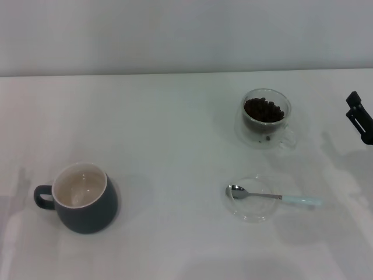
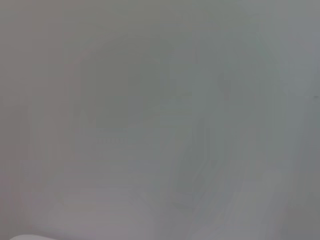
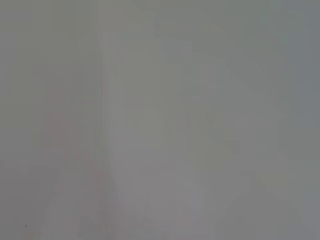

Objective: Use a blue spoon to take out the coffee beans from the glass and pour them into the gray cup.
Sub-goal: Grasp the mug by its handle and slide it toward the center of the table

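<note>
In the head view the blue spoon (image 1: 274, 197) lies flat, its metal bowl resting in a small clear glass saucer (image 1: 250, 199) and its pale blue handle pointing right. Behind it stands the glass (image 1: 266, 119), holding a heap of coffee beans (image 1: 264, 109). The gray cup (image 1: 81, 198) stands at the front left, white inside, handle to the left. My right gripper (image 1: 360, 116) shows as a black tip at the right edge, right of the glass and apart from it. The left gripper is out of view. Both wrist views show only bare pale surface.
The white table (image 1: 175, 134) ends at a pale wall along the back. A wide bare stretch of tabletop lies between the gray cup and the saucer.
</note>
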Robot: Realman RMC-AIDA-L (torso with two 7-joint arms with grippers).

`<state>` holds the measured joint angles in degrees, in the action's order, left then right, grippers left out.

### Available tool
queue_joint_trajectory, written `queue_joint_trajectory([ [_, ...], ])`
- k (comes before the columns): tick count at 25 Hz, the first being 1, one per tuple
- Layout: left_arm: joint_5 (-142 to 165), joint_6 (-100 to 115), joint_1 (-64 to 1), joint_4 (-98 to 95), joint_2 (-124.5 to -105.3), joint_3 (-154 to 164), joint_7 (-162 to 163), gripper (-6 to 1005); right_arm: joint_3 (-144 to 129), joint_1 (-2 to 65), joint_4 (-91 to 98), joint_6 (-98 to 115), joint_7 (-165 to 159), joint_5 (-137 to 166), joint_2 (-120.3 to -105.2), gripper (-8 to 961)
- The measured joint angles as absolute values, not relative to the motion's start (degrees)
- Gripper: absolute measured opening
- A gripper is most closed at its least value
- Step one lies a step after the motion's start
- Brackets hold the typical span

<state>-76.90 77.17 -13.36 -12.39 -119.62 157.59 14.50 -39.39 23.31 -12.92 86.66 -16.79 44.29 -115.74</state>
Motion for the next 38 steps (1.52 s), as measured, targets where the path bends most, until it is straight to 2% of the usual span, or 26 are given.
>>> queue_joint_trajectory([
  [38, -76.90, 77.35, -13.22, -12.39, -119.62, 157.59, 14.50, 788, -39.37, 23.58, -12.66, 86.65, -16.79, 44.29, -115.66, 859],
])
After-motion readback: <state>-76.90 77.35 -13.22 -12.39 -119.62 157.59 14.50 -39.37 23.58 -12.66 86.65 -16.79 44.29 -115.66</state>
